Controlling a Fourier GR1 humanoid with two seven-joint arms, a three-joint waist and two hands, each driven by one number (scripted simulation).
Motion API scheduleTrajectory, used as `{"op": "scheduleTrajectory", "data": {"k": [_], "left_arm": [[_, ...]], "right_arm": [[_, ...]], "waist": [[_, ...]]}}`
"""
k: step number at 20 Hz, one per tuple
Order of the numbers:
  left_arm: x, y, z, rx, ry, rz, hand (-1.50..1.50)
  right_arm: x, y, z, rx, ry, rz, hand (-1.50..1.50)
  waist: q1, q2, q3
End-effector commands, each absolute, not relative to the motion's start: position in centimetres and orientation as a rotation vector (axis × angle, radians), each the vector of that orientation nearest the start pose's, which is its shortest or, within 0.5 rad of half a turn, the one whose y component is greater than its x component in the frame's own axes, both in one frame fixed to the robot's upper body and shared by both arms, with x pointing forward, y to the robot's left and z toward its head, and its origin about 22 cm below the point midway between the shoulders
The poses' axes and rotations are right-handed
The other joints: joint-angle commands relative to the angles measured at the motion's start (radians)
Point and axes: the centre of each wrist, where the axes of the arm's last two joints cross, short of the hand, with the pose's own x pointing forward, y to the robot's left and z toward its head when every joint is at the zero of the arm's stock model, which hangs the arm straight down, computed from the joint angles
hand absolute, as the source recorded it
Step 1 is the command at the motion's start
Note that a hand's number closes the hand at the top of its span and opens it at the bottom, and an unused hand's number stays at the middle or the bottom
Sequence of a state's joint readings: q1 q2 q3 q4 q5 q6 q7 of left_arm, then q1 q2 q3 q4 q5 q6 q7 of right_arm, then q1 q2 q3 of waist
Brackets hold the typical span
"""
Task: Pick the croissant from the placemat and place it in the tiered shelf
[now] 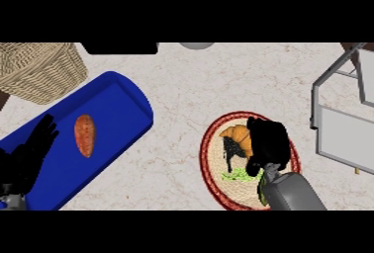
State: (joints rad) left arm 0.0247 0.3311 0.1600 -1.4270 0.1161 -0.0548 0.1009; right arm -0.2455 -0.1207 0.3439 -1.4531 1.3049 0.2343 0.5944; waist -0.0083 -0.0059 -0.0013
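On round woven red-rimmed placemat (213, 168) at five o'clock — golden-brown crescent croissant (237, 133), clasped by black right hand (266, 141), fingers curled round it. Grey-framed white tiered shelf (343, 133) at three o'clock — black left hand (33, 148) straight-fingered at eight.

head view | steeply down onto counter (190, 89) | near | single view

**Right hand (266, 141) curled, left hand (33, 150) at rest**

The right hand bent down from its grey forearm (294, 193), its fingers (232, 148) curled round the croissant (238, 134). The left hand lay open at the lower left, fingers up.
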Motion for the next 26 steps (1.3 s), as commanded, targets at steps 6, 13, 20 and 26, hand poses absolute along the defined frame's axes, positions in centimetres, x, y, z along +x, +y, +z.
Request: {"op": "scheduleTrajectory", "data": {"k": [6, 13, 20, 26], "left_arm": [[21.8, 37.0, 0.1, 0.287, -1.310, -0.005, 0.00], [21.4, 36.3, -0.7, 0.261, -1.305, 0.008, 0.00], [22.2, 34.7, -0.6, 0.291, -1.327, -0.017, 0.00], [22.7, 35.0, 0.0, 0.271, -1.331, -0.027, 0.00]], "right_arm": [[21.2, -28.0, 9.0, -1.040, -1.268, 1.085, 1.50], [15.7, -31.2, 15.8, -0.940, -1.358, 0.880, 1.50], [11.7, -33.8, 20.3, -0.849, -1.494, 0.625, 1.50], [9.3, -35.6, 25.5, -0.900, -1.541, 0.547, 1.50]], "waist": [[-0.044, -0.006, 0.002], [-0.040, -0.004, 0.000], [-0.031, -0.003, 0.000], [-0.018, -0.001, 0.000]]}}
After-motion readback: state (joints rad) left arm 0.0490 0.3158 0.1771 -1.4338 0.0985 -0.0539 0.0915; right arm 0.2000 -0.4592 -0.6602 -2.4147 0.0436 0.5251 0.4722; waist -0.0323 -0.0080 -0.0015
